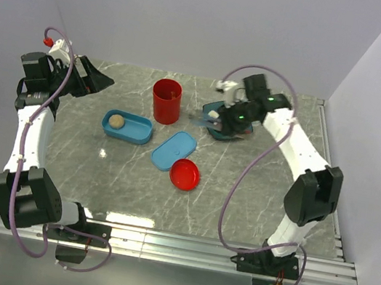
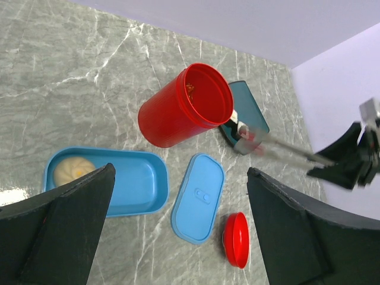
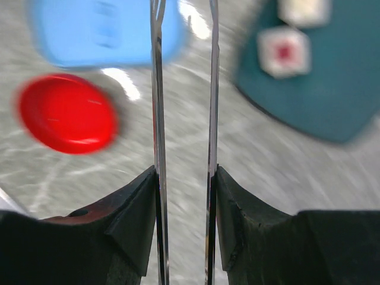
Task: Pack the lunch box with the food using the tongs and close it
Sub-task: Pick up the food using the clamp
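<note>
Landmark taken: red cup [image 1: 166,100], open-topped, standing at mid-table on the grey marbled table [image 1: 84,161]. Far to the cup's left the left gripper [image 1: 96,80] hung above the surface, jaws spread wide with nothing between them. Left of the cup and a little nearer the arm bases lay the lunch box [image 1: 133,132], light blue, open, flat on the table. A single beige ball [image 1: 116,121] sat in the box at the end farthest from the cup; the rest of its floor was bare. Orange flecks showed on the cup's inner wall [image 2: 190,89]. On the near side of the cup and slightly right, the lid [image 1: 174,151] lay flat and apart from the box, showing an oval recess with two small dots [image 2: 202,195]; any lettering was too small to read. A red dish-like piece lay beside the lid's long right side, near the end farthest from the cup. Just right of the cup sat the dark teal plate [image 1: 215,108], carrying a white roll with a red centre [image 3: 284,52] and a second white piece [image 3: 304,9], both blurred. Over the plate, the right gripper [image 3: 184,172] pinched the tongs [image 3: 157,89], one finger against each silver arm, jaws narrow, arms almost parallel with a slim gap, tips pointing toward the cup.
</note>
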{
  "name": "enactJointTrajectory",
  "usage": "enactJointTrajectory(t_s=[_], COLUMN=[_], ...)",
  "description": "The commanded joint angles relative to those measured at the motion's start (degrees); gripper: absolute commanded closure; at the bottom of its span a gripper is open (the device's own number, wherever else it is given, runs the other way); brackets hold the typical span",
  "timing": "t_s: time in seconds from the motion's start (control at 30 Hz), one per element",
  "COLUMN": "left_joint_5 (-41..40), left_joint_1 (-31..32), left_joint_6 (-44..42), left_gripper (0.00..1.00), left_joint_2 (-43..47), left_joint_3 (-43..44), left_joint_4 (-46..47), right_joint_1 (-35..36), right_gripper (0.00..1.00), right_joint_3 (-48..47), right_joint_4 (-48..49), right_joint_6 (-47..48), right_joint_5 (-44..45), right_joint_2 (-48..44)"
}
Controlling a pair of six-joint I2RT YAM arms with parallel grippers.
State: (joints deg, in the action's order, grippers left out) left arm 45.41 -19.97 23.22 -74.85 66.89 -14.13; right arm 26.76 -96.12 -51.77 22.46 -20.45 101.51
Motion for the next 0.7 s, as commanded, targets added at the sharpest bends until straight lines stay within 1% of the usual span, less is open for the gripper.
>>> enactJointTrajectory(t_s=[0.0, 0.07, 0.1, 0.2, 0.33, 0.47, 0.67], left_joint_5=[2.1, 2.2, 2.2, 3.3, 3.8, 4.0, 4.9], left_joint_1=[-0.2, -0.2, -0.2, -0.2, -0.2, -0.2, -0.2], left_joint_6=[-0.2, -0.2, 0.0, -0.4, -1.2, -1.4, -0.8], left_gripper=[0.01, 0.00, 0.01, 0.00, 0.01, 0.00, 0.01], left_joint_2=[0.3, 0.3, 0.4, 0.0, 0.1, 0.1, -0.7], left_joint_3=[2.3, 2.1, 1.9, 1.9, 1.9, 1.7, 2.1], left_joint_4=[2.6, 2.8, 2.9, 2.4, 1.5, 1.6, 1.6], right_joint_1=[-6.6, -8.9, -11.4, -15.2, -18.1, -18.5, -18.6], right_gripper=[0.53, 0.53, 0.53, 0.52, 0.47, 0.44, 0.44], right_joint_3=[1.3, 1.3, 1.0, -1.9, -5.9, -6.3, -6.6], right_joint_4=[-2.9, -3.5, -3.9, -6.9, -9.6, -9.4, -8.1], right_joint_6=[4.4, 6.8, 7.5, 10.1, 12.1, 13.3, 12.9], right_joint_5=[0.8, 1.6, 1.6, -0.7, -2.2, -2.5, -2.1], right_joint_2=[-4.3, -3.5, -2.9, 0.9, 5.5, 6.6, 8.1])
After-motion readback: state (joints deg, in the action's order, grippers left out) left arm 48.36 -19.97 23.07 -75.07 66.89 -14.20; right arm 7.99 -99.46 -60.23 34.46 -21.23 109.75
